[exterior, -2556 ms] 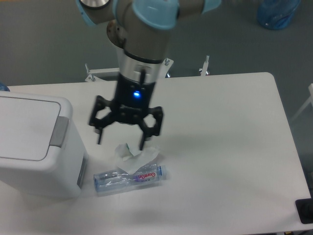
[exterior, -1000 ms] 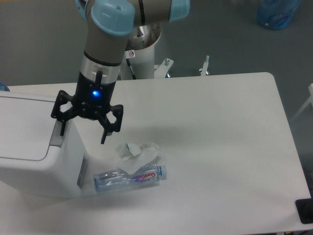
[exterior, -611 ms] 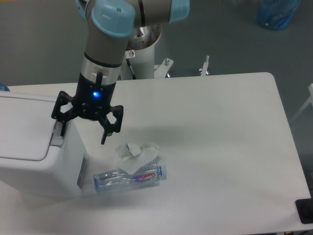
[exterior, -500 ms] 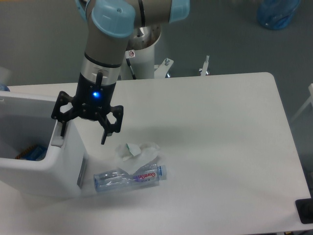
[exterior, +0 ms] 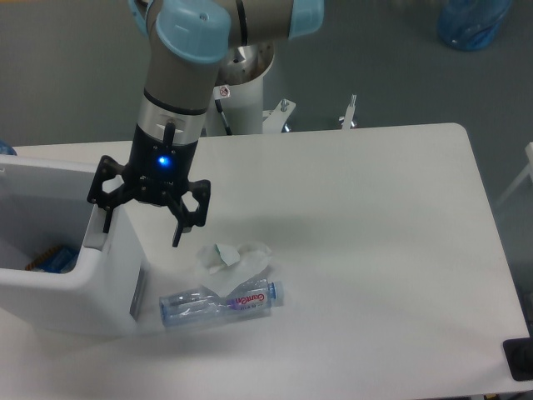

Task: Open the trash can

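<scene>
Trash can: one, lid up; tool spread, gripping nothing; one bottle.

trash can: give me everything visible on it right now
The trash can is a large white plastic box with rounded corners, standing upright at the table's left edge and partly cut off by the frame. It is open: the inside shows, with something blue and orange at the bottom. A grey strip runs down its right side. One finger of the open tool sits at its right rim; contact is unclear. A crushed clear bottle lies just beside its base.
</scene>
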Action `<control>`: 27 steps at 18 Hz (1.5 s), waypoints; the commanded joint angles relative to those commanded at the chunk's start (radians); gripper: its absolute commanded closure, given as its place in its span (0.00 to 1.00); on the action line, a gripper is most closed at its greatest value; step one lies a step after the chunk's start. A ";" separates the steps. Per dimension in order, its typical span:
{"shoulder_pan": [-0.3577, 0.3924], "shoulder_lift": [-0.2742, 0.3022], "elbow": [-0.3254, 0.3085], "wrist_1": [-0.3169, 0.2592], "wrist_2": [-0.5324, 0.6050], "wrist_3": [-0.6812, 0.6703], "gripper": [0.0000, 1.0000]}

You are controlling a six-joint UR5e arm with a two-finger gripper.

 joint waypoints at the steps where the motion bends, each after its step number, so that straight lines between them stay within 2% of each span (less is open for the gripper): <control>1: 0.018 -0.002 0.000 0.002 0.002 0.003 0.00; 3: 0.057 -0.006 0.003 0.011 0.005 0.017 0.00; 5: 0.086 -0.040 0.023 0.009 0.012 0.066 0.00; 9: 0.158 -0.060 0.035 0.011 0.083 0.147 0.00; 12: 0.180 -0.113 0.051 0.011 0.107 0.340 0.00; 15: 0.198 -0.141 0.066 0.009 0.191 0.519 0.00; 19: 0.259 -0.186 0.055 0.003 0.256 0.667 0.00; 23: 0.304 -0.184 0.051 -0.024 0.264 0.840 0.00; 27: 0.296 -0.186 0.051 -0.083 0.370 0.917 0.00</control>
